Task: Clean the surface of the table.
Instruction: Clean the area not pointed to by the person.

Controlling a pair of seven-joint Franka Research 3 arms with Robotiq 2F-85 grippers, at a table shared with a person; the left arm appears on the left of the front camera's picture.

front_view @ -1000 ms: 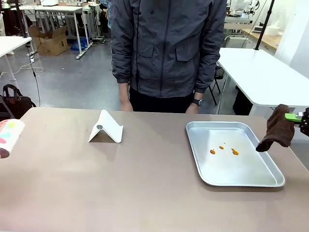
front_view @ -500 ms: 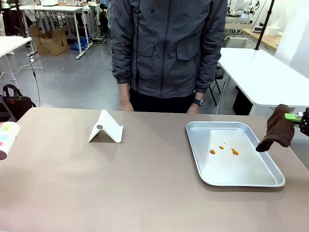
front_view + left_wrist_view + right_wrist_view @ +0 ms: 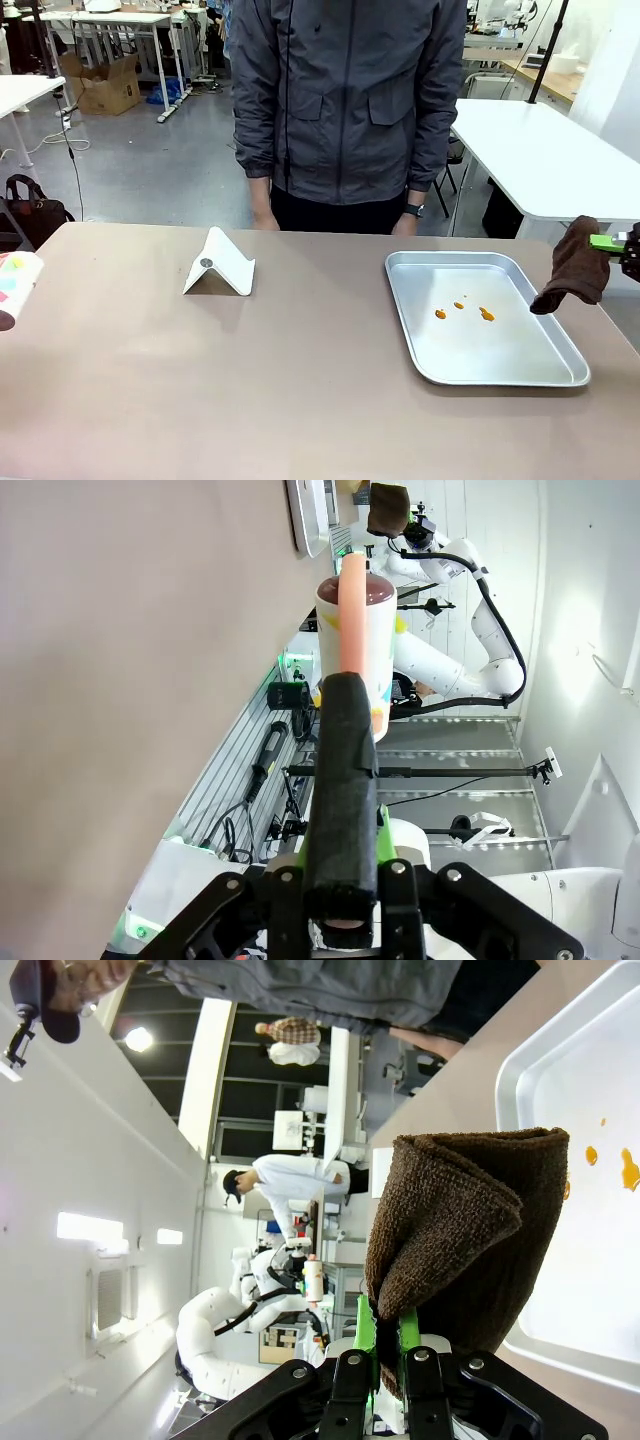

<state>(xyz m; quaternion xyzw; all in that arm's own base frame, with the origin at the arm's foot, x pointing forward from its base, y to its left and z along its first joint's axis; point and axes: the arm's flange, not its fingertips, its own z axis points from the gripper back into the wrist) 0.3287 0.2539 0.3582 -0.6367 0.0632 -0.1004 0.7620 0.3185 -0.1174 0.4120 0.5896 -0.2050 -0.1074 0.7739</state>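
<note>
Pinched brown cloth (image 3: 573,268) in right jaws beside the tray (image 3: 500,350); clamped lint roller (image 3: 357,630) handle in left jaws at the desk (image 3: 250,380) edge.

Brown bench (image 3: 300,400) is carrying two things: a white folded stand (image 3: 220,264) sitting left of centre and a metal tray (image 3: 500,350) lying at right, with orange drops (image 3: 461,306) sitting inside it.

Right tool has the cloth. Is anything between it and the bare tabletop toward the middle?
Yes. The metal tray, with orange spots in it, lies on the table right beside the cloth in the right tool, between it and the bare middle. Farther left stands a white folded stand.
</note>
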